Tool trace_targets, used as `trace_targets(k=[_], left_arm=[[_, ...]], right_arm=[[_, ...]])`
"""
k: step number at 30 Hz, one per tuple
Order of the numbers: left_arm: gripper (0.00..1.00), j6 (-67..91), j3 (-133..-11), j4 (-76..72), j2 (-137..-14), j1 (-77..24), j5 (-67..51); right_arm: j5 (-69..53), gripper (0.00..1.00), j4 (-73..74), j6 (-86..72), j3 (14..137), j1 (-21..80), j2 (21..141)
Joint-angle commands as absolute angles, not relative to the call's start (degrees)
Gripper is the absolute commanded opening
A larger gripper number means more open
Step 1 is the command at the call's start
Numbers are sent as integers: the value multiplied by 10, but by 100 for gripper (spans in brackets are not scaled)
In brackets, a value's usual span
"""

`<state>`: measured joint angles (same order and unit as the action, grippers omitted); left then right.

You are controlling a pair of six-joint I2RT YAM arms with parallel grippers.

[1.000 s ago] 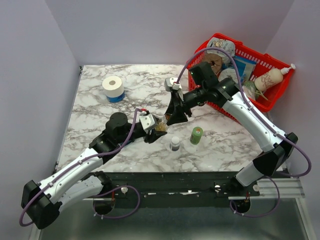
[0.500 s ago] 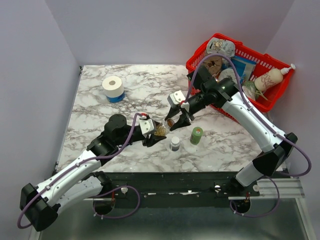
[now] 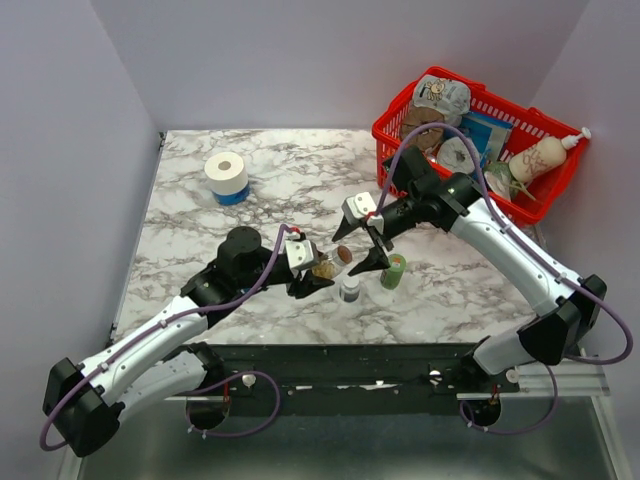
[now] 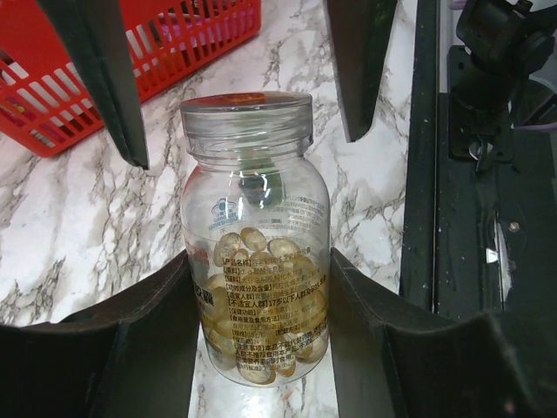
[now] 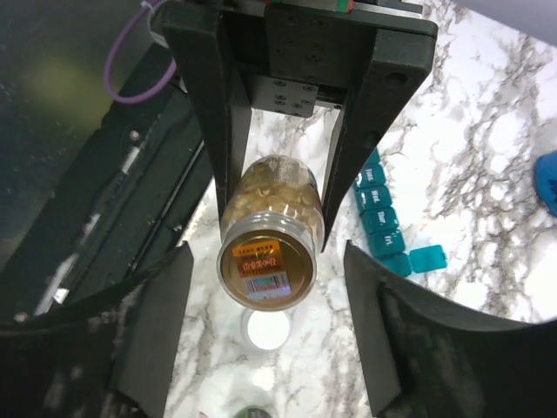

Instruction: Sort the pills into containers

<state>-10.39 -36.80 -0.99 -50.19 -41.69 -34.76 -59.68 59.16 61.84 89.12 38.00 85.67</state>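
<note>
Three bottles (clear bottle (image 4: 254,235), white bottle (image 3: 349,288), green bottle (image 3: 393,271)) near the front edge; one teal organiser strip (image 5: 380,218); one white roll (image 3: 226,176); one red basket (image 3: 548,200).

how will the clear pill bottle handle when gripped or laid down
Probably rigid but slippery: the clear pill bottle has glossy walls. Likely light, since pills fill only its lower half. Its round body would probably roll if laid sideways.
</note>
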Motion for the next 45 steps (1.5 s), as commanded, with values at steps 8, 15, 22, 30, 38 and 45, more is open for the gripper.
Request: trace_targets(k=[8, 15, 22, 30, 38, 45], left_arm=[[0, -109, -374, -15, -504, -418, -380], [0, -118, -382, -1, -504, -418, -379], [0, -117, -382, -1, -504, -418, -378], [0, -130, -389, 18, -508, -418, -358], [0, -146, -409, 39, -508, -418, -310], [0, -127, -421, 16, -521, -419, -294]], right_arm=[[-589, 95, 545, 523, 892, 375, 795], [-552, 100, 570, 500, 901, 375, 765], [-508, 100, 586, 494, 893, 369, 734], [-496, 100, 545, 402, 872, 343, 703], [-586, 100, 399, 184, 784, 316, 686], [-587, 100, 315, 13, 766, 317, 732]])
